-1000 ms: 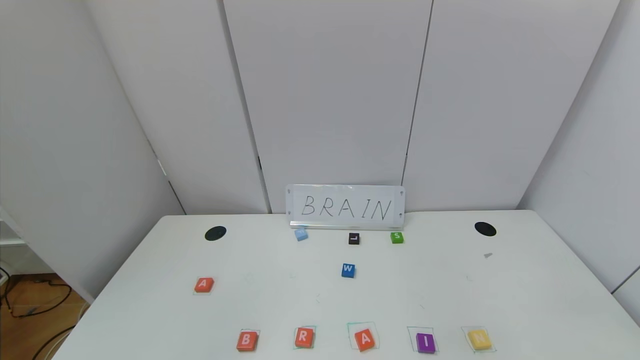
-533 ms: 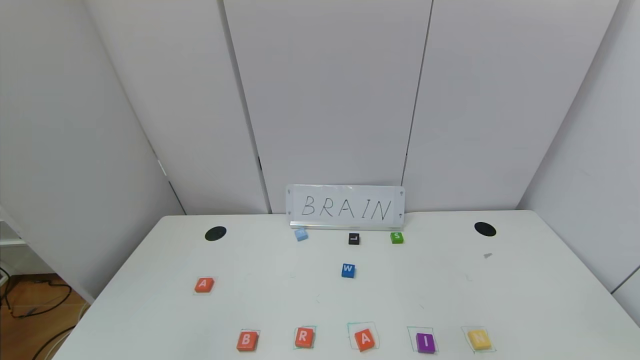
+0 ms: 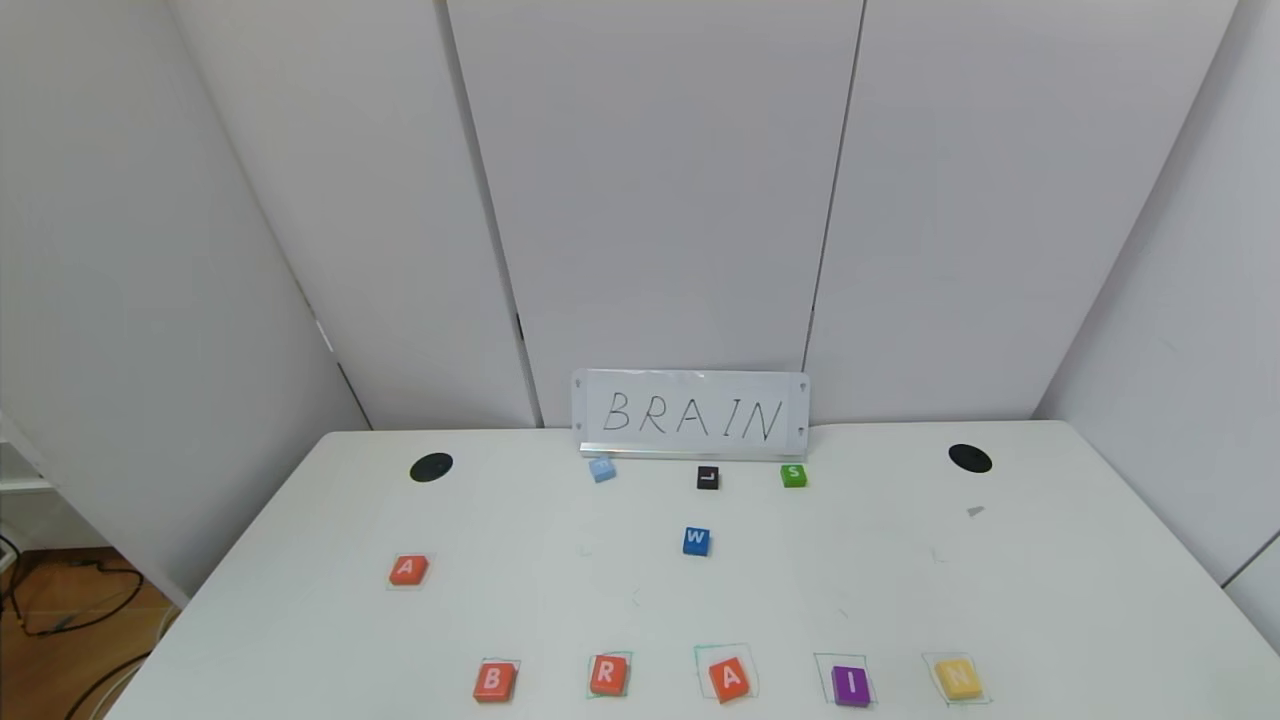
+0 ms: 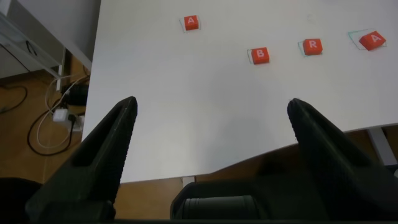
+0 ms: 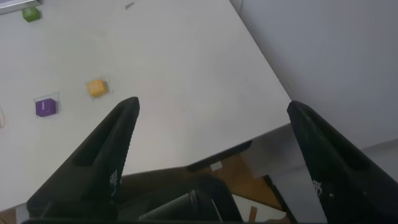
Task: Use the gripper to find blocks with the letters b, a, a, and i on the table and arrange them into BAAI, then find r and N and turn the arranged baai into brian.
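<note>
From the head camera I see the table [image 3: 560, 600], a smooth matte white top with two black round holes near its far corners and thin green squares drawn along its near edge. In those squares lies a row of small flat square blocks with white letters: orange-red B [image 3: 494, 681], orange-red R [image 3: 607, 675], a slightly turned orange-red A [image 3: 729, 680], purple I [image 3: 851, 686] and pale yellow N [image 3: 960, 679], spelling BRAIN. A second orange-red A [image 3: 407, 570] lies apart toward the table's left edge. Near the far edge stand a handwritten BRAIN sign [image 3: 691, 414], a light blue block [image 3: 602, 468], a black L block [image 3: 708, 478] and a green S block [image 3: 794, 476], with a blue W block [image 3: 697, 541] toward the middle. Neither arm shows here. On my left wrist camera the left gripper [image 4: 211, 149] hangs off the near left corner, its dark tapered fingers [image 4: 102, 158] spread wide on nothing; both A blocks, B and R lie beyond. On my right wrist camera the right gripper [image 5: 211, 149] hangs off the near right corner, fingers [image 5: 102, 162] likewise spread and empty, with I, N and S on the table beyond.
</note>
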